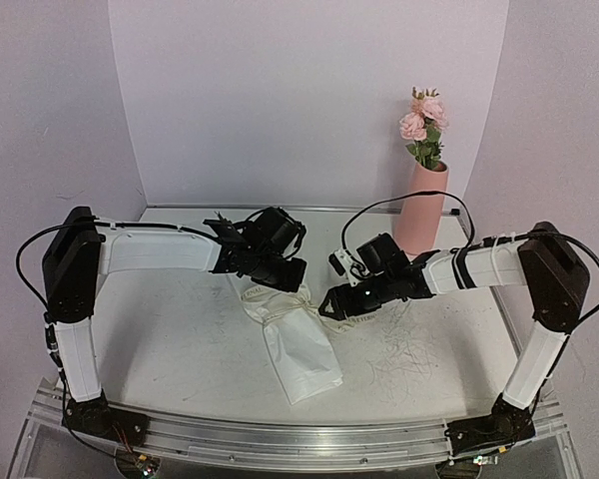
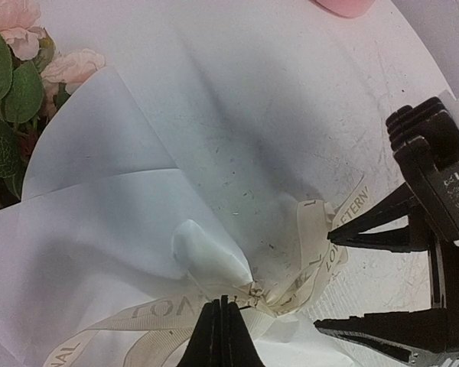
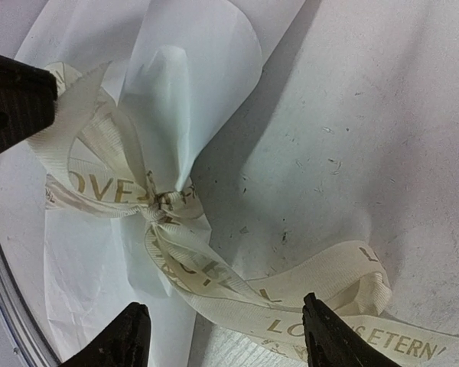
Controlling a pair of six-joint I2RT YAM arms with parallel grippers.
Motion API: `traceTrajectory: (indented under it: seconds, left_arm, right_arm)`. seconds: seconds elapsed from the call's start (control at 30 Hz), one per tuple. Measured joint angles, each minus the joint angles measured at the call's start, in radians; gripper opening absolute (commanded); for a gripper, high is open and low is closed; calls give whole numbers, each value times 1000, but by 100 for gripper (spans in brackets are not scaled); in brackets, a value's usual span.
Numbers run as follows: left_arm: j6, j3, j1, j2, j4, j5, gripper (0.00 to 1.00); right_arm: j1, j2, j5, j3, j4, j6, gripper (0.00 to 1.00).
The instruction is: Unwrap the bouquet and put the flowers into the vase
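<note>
- The left gripper's (image 2: 222,304) jaws are pressed together. Their tips sit at the cream lettered ribbon (image 3: 164,202), right beside its knot, and we cannot tell whether a strand is pinched between them.
- The right gripper's (image 3: 223,304) jaws stand wide apart. They straddle a loose tail of the ribbon, and we see neither finger touching it.
- The two grippers are near each other, on opposite sides of the knot.
- We see the ribbon tied round the gathered white paper (image 2: 138,199).
- The bouquet (image 1: 298,349) lies wrapped on the table (image 1: 170,339) between the arms.
- The flowers (image 2: 69,67) show at the paper's edge in the left wrist view.
- The vase (image 1: 420,215) stands upright at the far right, well apart from the bouquet, holding pink roses (image 1: 422,118).
</note>
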Motion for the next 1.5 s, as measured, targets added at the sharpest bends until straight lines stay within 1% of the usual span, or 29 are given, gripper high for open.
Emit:
traceTrajectory:
  seconds: [0.47,0.67,0.73,0.8,0.9,1.0,1.17,1.2,1.27,1.5]
  left_arm:
    - [0,5,0,8,0,3,0]
    - [1,5,0,8,0,3,0]
    - [1,6,0,8,0,4,0]
    - [1,6,0,9,0,6,0]
    - [1,6,0,10,0,10,0]
    - [1,6,0,10,0,10,0]
    - [1,6,0,11,0,10,0]
    - [1,6,0,11,0,10,0]
    - [1,6,0,11,0,10,0]
    - [1,6,0,11,0,10,0]
  right_arm:
    - [0,8,10,-24,12,39,70]
    - [0,13,7,-28,21,55,77]
    - [0,16,8,-37,27,64,76]
    - [0,21,8,-45,27,68,72]
    - [0,37,7,-50,28,76,63]
    - [0,48,6,-50,34,79,46]
    - [0,48,5,-51,54,88,8]
    - [0,48,4,-52,57,92,3]
    - [0,48,2,-56,60,94,0]
    - [0,28,7,-68,63,96,0]
